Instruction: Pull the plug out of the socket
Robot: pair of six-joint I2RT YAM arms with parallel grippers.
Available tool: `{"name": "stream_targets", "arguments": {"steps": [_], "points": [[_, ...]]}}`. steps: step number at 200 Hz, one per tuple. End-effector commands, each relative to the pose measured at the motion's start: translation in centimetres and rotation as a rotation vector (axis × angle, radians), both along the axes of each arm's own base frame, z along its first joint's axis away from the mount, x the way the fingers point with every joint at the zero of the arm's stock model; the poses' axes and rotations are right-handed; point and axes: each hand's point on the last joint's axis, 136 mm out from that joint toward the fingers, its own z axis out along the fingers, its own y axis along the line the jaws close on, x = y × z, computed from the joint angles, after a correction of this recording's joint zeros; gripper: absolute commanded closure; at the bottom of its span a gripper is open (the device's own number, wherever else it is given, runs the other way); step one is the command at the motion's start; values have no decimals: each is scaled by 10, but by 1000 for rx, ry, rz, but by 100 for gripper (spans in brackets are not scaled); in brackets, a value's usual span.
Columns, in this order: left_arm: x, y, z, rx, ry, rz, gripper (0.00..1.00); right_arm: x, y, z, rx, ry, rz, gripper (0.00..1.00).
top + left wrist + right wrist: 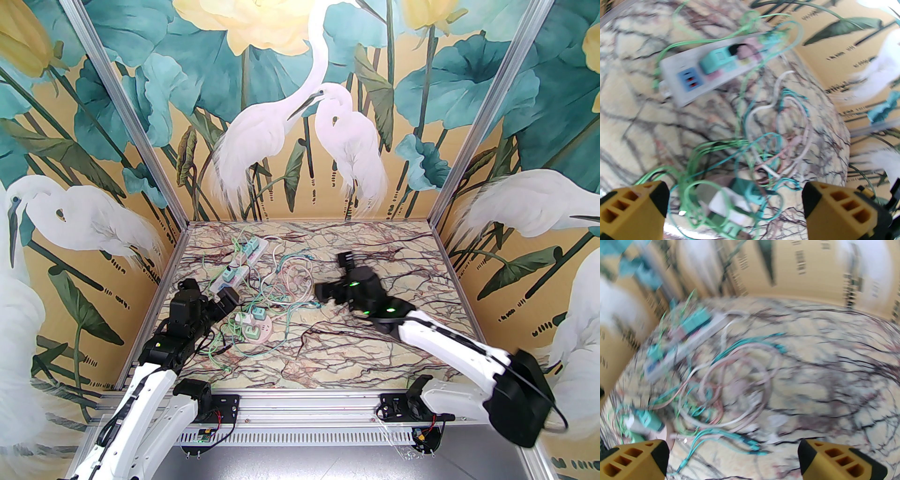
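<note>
2 pincers gape empty, left gripper and right gripper, so this looks like the approach. The teal plug sits in the power strip near the table left edge — next, the left must straddle it squarely.

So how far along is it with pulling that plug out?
Barely started, it seems. Done: nothing obvious; a teal plug sits in the white power strip. In hand: the left gripper and right gripper are both open, holding nothing, near the tangled cables. Left: gripping a plug and pulling it free.
</note>
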Motion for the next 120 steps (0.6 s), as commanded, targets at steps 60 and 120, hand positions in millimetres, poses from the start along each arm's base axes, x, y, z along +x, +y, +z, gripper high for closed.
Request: {"name": "stream_targets", "arguments": {"steps": [60,120], "points": [[-25,16,5,7,-9,84,1,-69,133,-42,-182,-26,392,42],[-34,15,20,6,-41,57,1,-83,184,-80,-245,39,518,44]]}}
